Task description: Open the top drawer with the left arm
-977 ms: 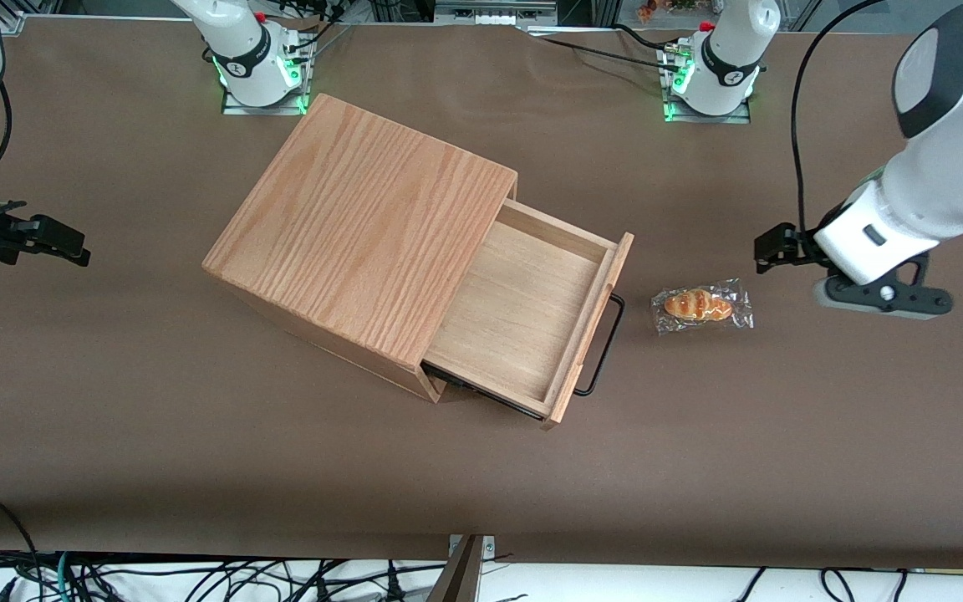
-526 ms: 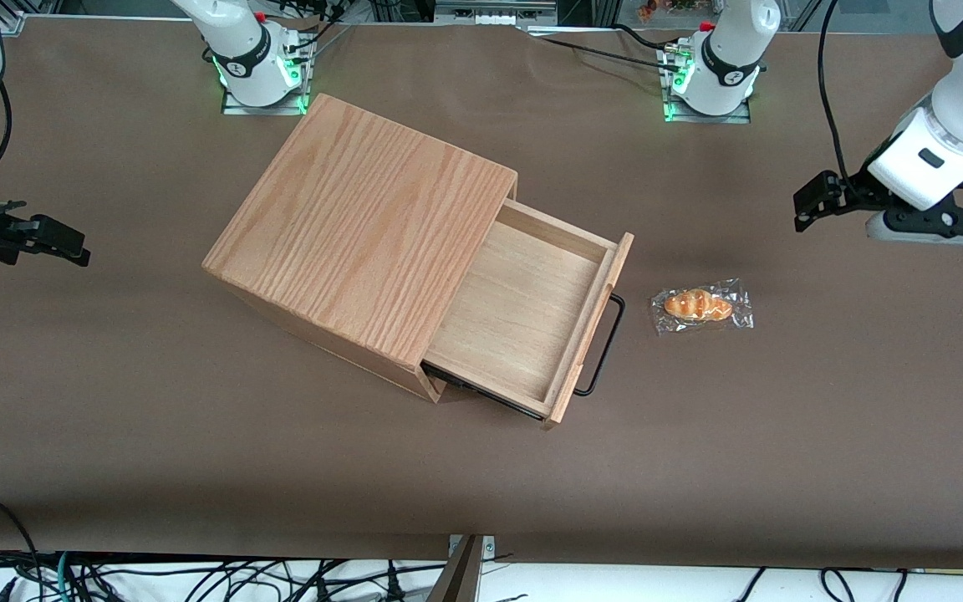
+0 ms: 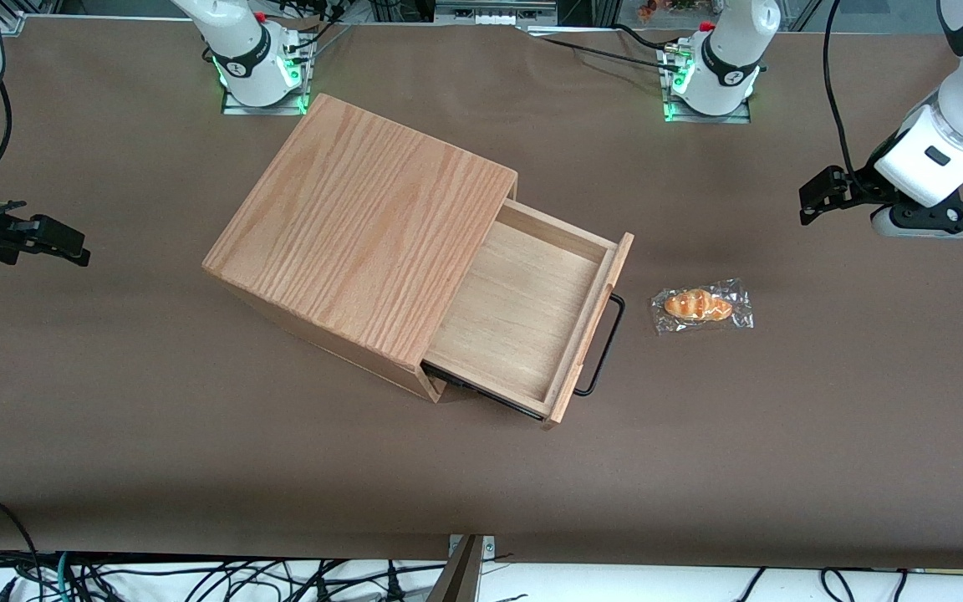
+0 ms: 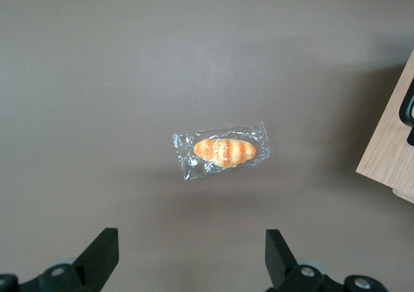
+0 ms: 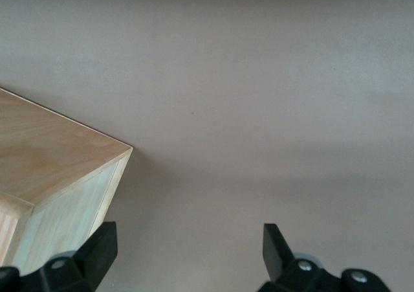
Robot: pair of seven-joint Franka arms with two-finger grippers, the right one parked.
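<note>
Drawer (image 3: pixel 532 313) stands pulled well out of the cabinet (image 3: pixel 364 234), so opening looks done; the gripper (image 4: pixel 187 266), fingers spread and empty, hangs well apart above the table (image 3: pixel 782 435), needing only to park.

Wrapped bun (image 3: pixel 701 306) between pincer (image 3: pixel 816 205), handle (image 3: pixel 601 347).

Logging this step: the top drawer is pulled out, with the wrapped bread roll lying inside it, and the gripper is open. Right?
Not quite. The front view shows the wrapped bread roll on the table in front of the top drawer, not inside. The gripper is open above it.
</note>
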